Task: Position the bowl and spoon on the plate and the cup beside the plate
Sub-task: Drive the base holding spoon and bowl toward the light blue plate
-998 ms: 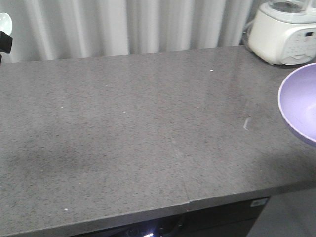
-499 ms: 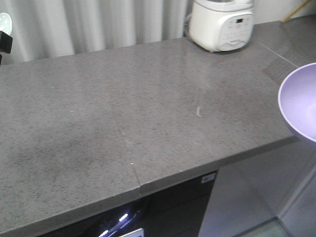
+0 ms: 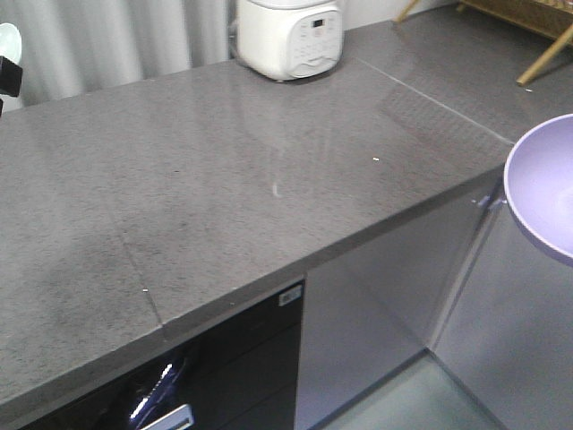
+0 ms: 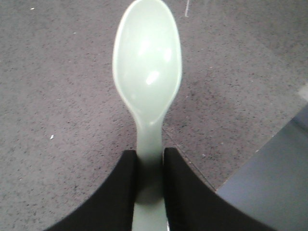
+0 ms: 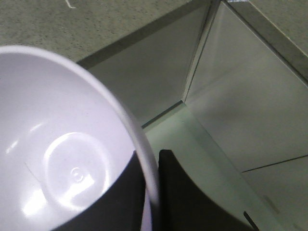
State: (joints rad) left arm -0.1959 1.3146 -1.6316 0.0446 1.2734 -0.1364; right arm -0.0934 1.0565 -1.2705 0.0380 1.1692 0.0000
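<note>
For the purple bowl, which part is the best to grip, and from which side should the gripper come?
Grip the thin rim wall of the bowl, coming down over its edge with one jaw inside and one outside. The bowl is wide and smooth, so a gripper probably cannot span it, but the thin wall fits between the jaws. The right gripper holds it this way.
</note>
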